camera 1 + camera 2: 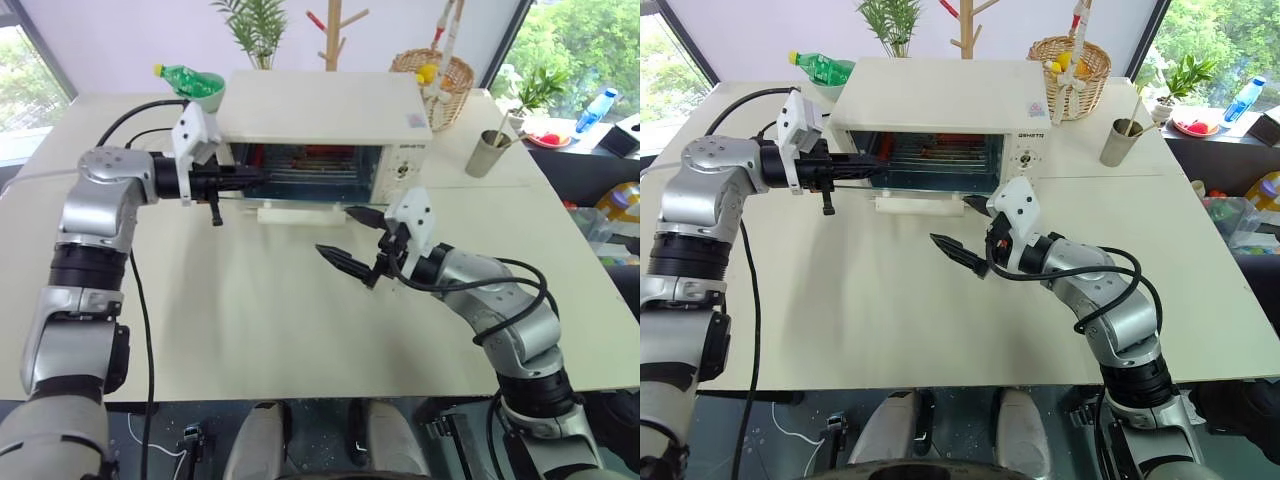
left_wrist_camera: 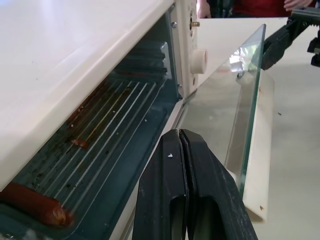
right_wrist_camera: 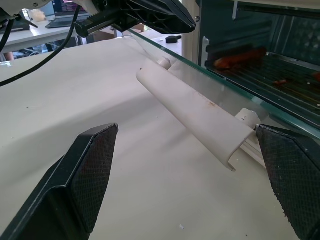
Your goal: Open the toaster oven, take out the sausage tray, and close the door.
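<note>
Cream-white and boxy, the toaster oven [image 1: 330, 120] stands toward the far edge of the pale table [image 1: 260, 310], its door [image 2: 247, 100] folded down flat and the long bar handle [image 3: 192, 112] jutting toward the near edge. At the oven's left end the left gripper [image 1: 232, 178] has its two black fingers [image 2: 187, 190] pressed together with nothing between them, their tips at the open mouth just above the door's hinge side. Inside, a red sausage [image 2: 35, 207] lies on the ridged sausage tray [image 2: 100, 145] set in the cavity. Off the door's right corner, the right gripper [image 1: 352, 240] hovers above the table with its fingers [image 3: 87, 172] spread wide and empty, one tip just beside the handle's right end.
</note>
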